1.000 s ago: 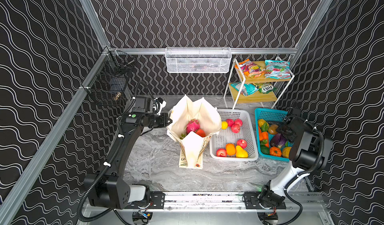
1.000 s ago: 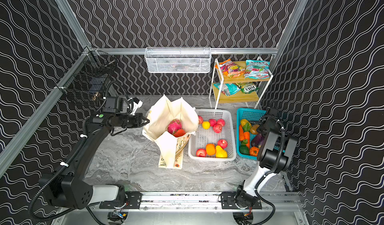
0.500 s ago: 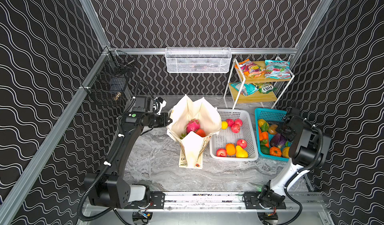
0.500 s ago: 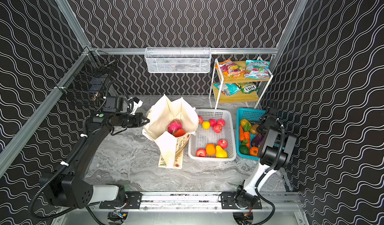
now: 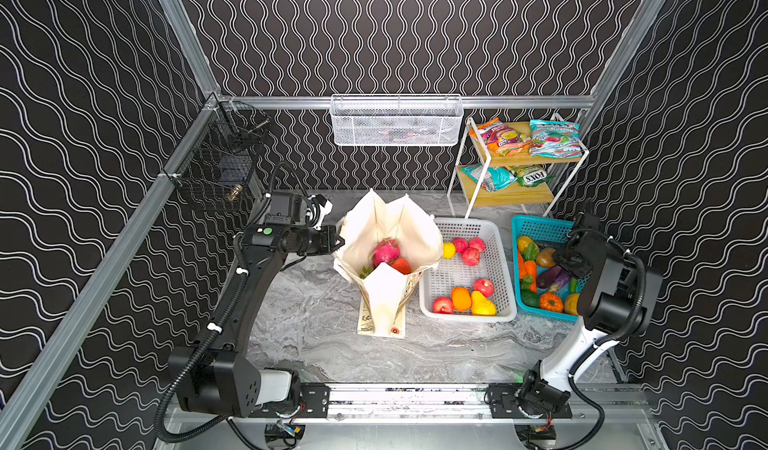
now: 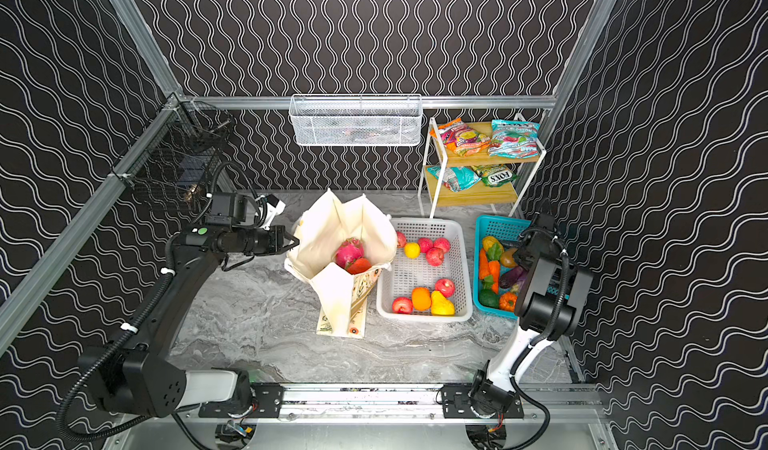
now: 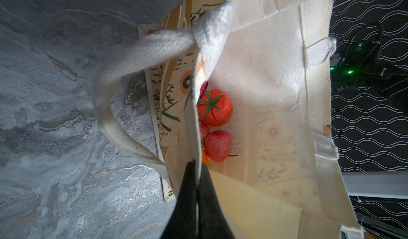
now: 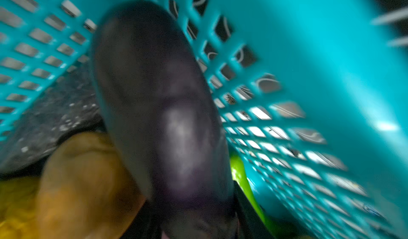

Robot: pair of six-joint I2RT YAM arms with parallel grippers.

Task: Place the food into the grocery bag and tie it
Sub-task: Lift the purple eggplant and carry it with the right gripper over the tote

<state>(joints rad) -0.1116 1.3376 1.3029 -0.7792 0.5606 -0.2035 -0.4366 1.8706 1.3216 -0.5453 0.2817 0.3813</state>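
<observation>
left gripper (image 5: pixel 337 242) pinching grocery bag (image 5: pixel 419 235) rim, jaws together on cloth. right gripper (image 5: pixel 571 260) reaching into teal basket (image 5: pixel 540 225) at eggplant (image 8: pixel 159 107); blurred, cannot tell if gripping. dragon fruit (image 5: pixel 385 251) sitting in bag.

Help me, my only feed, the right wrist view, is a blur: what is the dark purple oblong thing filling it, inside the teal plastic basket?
Observer: That's a purple eggplant; in a top view the right gripper sits right over it.
Operator: Is the bag ready?
Observer: The left gripper is shut on the rim of the cream canvas tote bag, whose mouth stands open.
Operator: Anything in it?
Observer: A magenta dragon fruit and a red ribbed tomato, at least.
</observation>
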